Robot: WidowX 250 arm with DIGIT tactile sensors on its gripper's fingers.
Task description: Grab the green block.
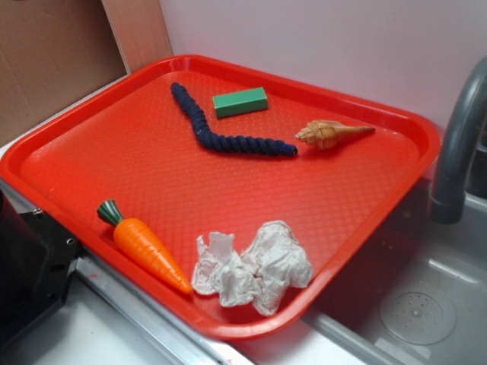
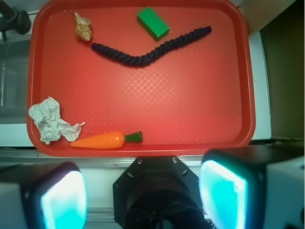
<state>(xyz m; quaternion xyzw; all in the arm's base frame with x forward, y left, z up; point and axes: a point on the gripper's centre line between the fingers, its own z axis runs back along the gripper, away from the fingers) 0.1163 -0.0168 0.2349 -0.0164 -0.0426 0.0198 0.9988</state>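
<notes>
The gripper (image 2: 143, 195) is seen from the wrist camera with its two fingers (image 2: 64, 200) spread wide apart and nothing held between them; their glowing pads sit at the bottom of that view, over the pale counter just short of the near rim of the red tray (image 2: 200, 109). Everything on the tray lies beyond the fingers. The green block (image 2: 153, 22) is found at the far side of the tray, roughly straight ahead of the gap between the fingers and slightly toward the right finger, lying flat and turned at an angle. Just on the near side of it a dark blue rope (image 2: 150, 50) is stretched in a shallow V, its right end close beside the block but, as far as can be judged, not touching it. A tan seashell (image 2: 83, 27) is placed ahead of the left finger, near the far left corner and just beyond the rope's left end. Much closer to the fingers, along the tray's near edge, an orange carrot (image 2: 102, 140) lies on its side with its green top pointing toward the right finger, and a crumpled white paper (image 2: 49, 120) rests against its tip, ahead of the left finger. In the exterior view a grey faucet (image 1: 460, 144) and a steel sink (image 1: 415, 304) are seen beside the tray; the gripper itself cannot be clearly made out there.
</notes>
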